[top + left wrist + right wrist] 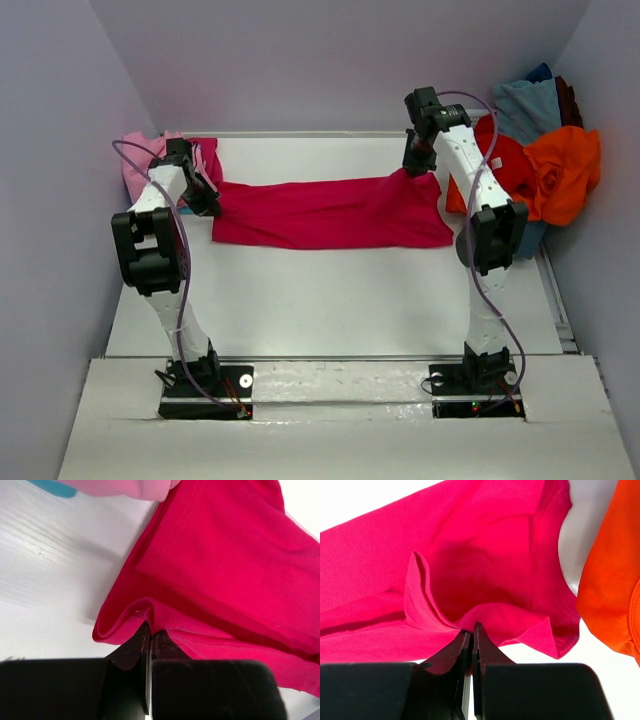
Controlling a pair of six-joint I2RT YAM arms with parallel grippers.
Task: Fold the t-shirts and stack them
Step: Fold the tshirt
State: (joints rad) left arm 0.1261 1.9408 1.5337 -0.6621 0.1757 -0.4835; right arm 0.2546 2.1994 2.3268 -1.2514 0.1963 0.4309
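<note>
Left jaws pinch one end of the crimson-magenta t-shirt; right jaws the other (spread between).

Plain crimson-magenta t-shirt, orange t-shirt

The white table carries crimson tee, pink tee, and heaped tees.

Left wrist view: the light pink t-shirt and a blue patch are cut by the top edge; patch unidentifiable. Right wrist view: the orange t-shirt runs off the right edge. Top view: my right arm covers part of the red t-shirt. How much crimson t-shirt my left gripper and right gripper have nipped is hidden between the jaws
</note>
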